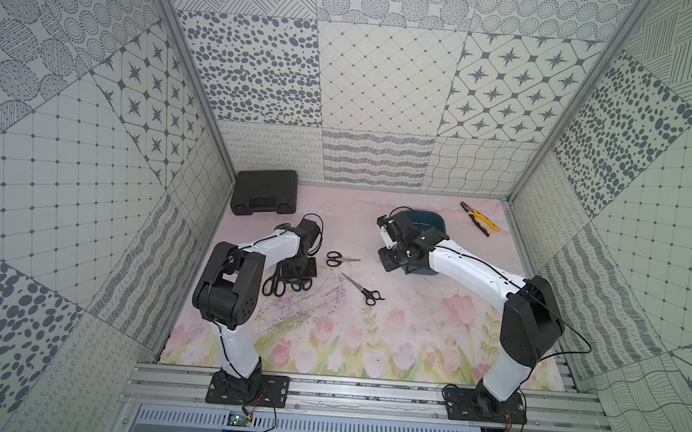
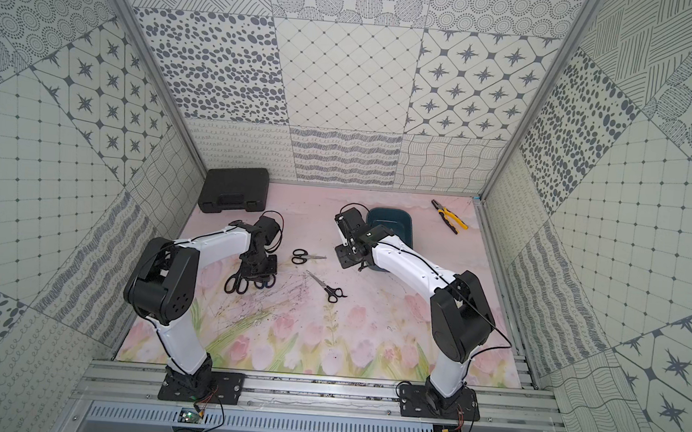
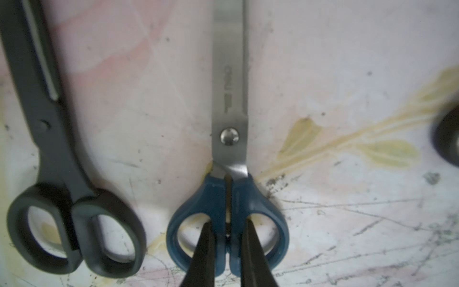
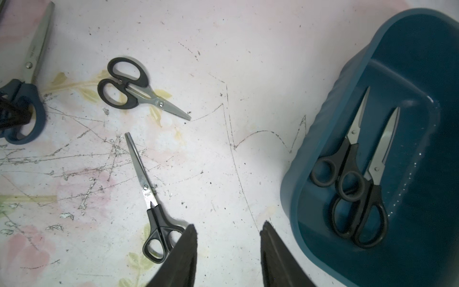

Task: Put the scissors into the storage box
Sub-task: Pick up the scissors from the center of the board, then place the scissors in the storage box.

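Scissors with blue handles [image 3: 229, 139] on bench [image 3: 323, 74], big black pair [image 3: 57, 149] just beside | your left pincer [image 3: 227, 222] clamped on the blue pair's inner handle bars (fingers inside the loops) | your right pincer [image 4: 228, 223] parted, empty, beside storage box [image 4: 323, 139] | box holds two black-handled pairs [image 4: 347, 159] | two smaller pairs [image 4: 139, 92] loose on bench

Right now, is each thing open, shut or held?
Left hand: shut on blue scissors.
Blue scissors: closed, gripped by handles.
Right hand: open, empty.
Storage box: open-topped, two scissors inside.
Black case: shut.
Big black scissors: closed, loose.
Short scissors: closed, loose.
Slim scissors: closed, loose.
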